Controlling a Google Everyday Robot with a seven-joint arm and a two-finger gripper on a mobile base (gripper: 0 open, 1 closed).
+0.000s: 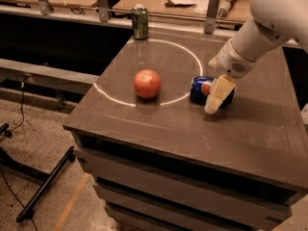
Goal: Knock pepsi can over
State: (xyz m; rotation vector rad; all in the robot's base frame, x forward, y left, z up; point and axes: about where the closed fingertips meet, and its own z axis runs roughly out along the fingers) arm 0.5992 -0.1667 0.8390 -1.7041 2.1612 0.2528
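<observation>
Note the pepsi can apparently tipped, long axis left-right, touching the gripper on its far-left side; not gripped.

A: Where's the gripper?
B: The gripper is low at the table's right half, right against the pepsi can, covering the can's right part.
A: Can upright?
B: No, on its side, across the white circle line.
A: Anything else?
B: An orange-red ball inside the circle, near the can but apart. A green can upright at the far edge.
</observation>
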